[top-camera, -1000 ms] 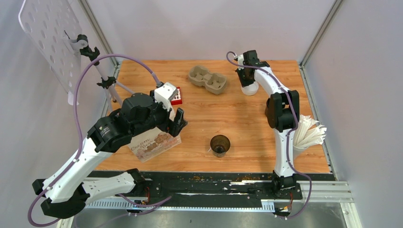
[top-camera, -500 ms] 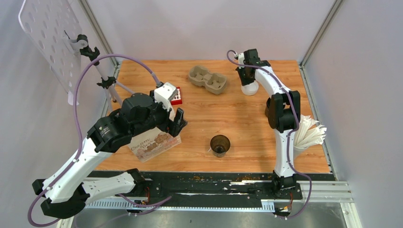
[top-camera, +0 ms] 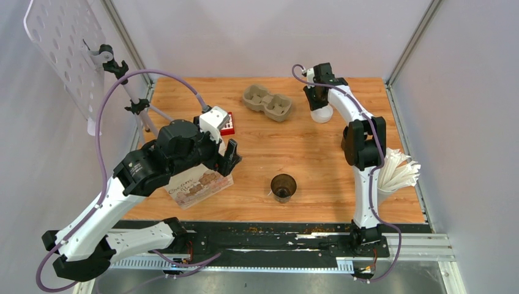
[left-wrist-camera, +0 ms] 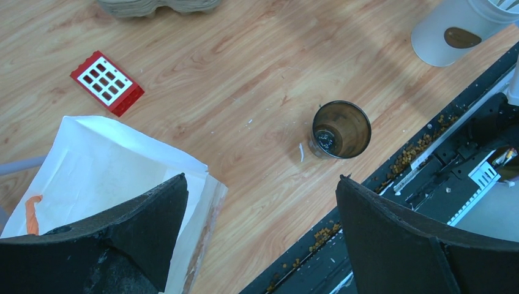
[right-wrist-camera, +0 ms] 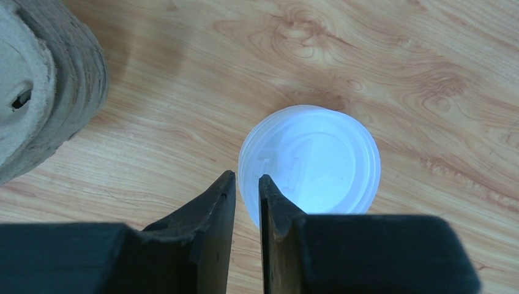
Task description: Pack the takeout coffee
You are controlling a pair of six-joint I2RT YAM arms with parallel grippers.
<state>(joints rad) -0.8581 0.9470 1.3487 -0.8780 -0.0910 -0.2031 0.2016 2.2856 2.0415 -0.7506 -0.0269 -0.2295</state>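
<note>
Bright, even, diffuse light from overhead; pale walls bounce it back.

Top view: surface [top-camera: 306, 147] uniformly lit, no hot spots. Shadows short and soft-edged. Focus sharp across the frame.

Left wrist view: wood grain crisp. White paper bag [left-wrist-camera: 110, 159] close to clipping, its folds faint. Small glint inside the dark cup [left-wrist-camera: 341, 130]. Left jaws close to the lens, flat black, almost no surface detail.

Right wrist view: white lid [right-wrist-camera: 309, 165] overexposed with a bluish cast, its embossing barely legible. Soft shadow on the wood along its far side. Pulp tray [right-wrist-camera: 37, 86] at the left edge slightly soft. Right jaws matte black, edges a little blurred.
</note>
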